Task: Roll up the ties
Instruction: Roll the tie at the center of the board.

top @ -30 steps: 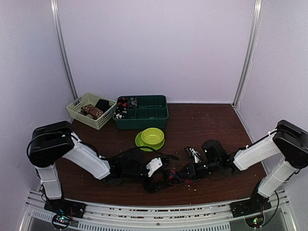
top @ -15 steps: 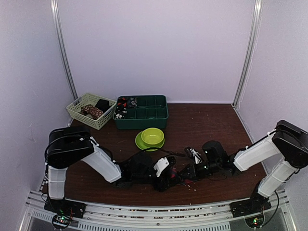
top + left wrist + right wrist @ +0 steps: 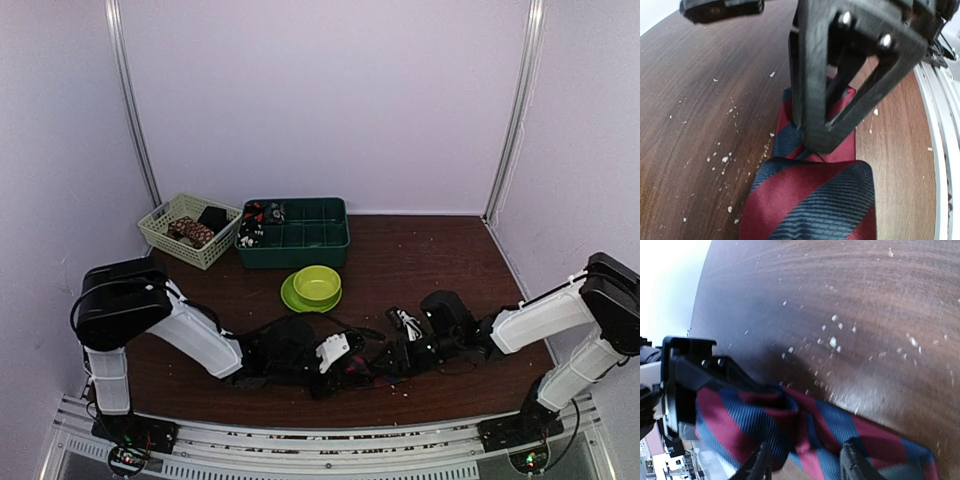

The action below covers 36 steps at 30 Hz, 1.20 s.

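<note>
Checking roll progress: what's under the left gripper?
The striped tie, lying on the table, with a raised fold nearer the camera. The left gripper's partly open fingers have the fold between them, and it hides them from view.

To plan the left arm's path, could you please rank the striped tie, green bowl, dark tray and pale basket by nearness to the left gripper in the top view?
1. striped tie, at the left gripper
2. green bowl, behind
3. dark tray, farther back
4. pale basket, back left
</note>
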{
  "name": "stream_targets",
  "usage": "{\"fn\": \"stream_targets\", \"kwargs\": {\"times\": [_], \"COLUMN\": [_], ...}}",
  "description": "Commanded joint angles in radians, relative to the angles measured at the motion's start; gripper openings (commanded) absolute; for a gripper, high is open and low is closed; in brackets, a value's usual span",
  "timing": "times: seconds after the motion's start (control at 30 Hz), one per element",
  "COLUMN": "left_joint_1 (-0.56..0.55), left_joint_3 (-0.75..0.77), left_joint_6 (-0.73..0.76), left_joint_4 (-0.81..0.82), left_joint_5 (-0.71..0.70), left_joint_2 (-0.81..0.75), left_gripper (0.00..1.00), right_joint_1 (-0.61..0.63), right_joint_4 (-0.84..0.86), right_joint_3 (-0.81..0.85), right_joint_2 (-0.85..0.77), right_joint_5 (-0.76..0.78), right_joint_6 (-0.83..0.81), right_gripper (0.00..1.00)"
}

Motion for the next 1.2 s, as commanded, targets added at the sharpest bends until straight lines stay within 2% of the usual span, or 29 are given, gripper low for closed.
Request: {"fn": "stream_targets", "kwargs": {"times": [0.0,0.13,0.37,0.43,0.5,0.63,0.67,0.7,0.77,0.87,1.17], "left_joint_1": [-0.003,-0.004,-0.007,-0.008,-0.009,-0.01,-0.01,-0.01,-0.009,-0.01,-0.035], "left_joint_3": [0.023,0.052,0.065,0.069,0.074,0.079,0.079,0.079,0.078,0.09,0.106], "left_joint_6": [0.087,0.09,0.092,0.094,0.1,0.11,0.113,0.113,0.116,0.127,0.108], "left_joint_4": [-0.262,-0.31,-0.328,-0.334,-0.344,-0.357,-0.357,-0.357,-0.35,-0.338,-0.171], "left_joint_5": [-0.013,-0.011,-0.021,-0.026,-0.028,-0.032,-0.033,-0.034,-0.043,-0.05,-0.025], "left_joint_2": [-0.019,-0.005,0.001,0.003,0.002,-0.002,-0.004,-0.008,-0.022,-0.049,-0.046], "left_gripper": [0.22,0.23,0.24,0.25,0.26,0.28,0.3,0.33,0.45,0.57,0.73], "right_joint_1": [-0.004,0.014,0.053,0.063,0.067,0.065,0.064,0.061,0.056,0.042,-0.031], "right_joint_4": [-0.144,-0.134,-0.031,0.01,0.028,0.023,0.02,0.015,0.01,0.007,-0.091], "right_joint_3": [0.025,0.05,0.074,0.078,0.078,0.05,0.038,0.029,0.002,-0.04,-0.129], "right_joint_2": [-0.096,-0.123,-0.002,0.034,0.055,0.05,0.046,0.043,0.036,0.028,-0.006], "right_joint_5": [-0.007,-0.04,-0.069,-0.08,-0.08,-0.059,-0.056,-0.055,-0.049,-0.042,0.008], "right_joint_6": [0.001,0.064,0.147,0.163,0.172,0.167,0.165,0.164,0.161,0.151,0.063], "right_gripper": [0.52,0.58,0.58,0.53,0.43,0.1,0.03,0.0,0.0,0.0,0.0]}}
